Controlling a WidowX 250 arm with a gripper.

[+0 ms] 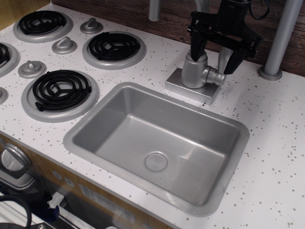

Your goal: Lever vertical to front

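We list a white speckled counter (267, 157) holding a grey sink (95, 121) with a round drain (156, 161) in its floor. Behind the sink's far rim stands the faucet base (194, 71), a cylinder on a square plate (176, 83).

A short stub (217, 77) juts from the base's right side. On it we find the lever (224, 56), a silver-grey paddle standing roughly upright, just right of the base.

The black gripper (215, 55) hangs over the base from above. We see one finger (197, 45) over the cylinder's top and the other finger (236, 59) right of the lever, so the jaws stand apart and straddle the lever. We cannot tell whether either finger touches the lever.

To the left we note three full black coil burners (61, 89) (113, 46) (42, 21) in grey rings, with another cut off at the edge, and grey conical knobs (64, 45) between them. A grey post (279, 43) rises at the right rear, against a dark wooden back wall (167, 14).
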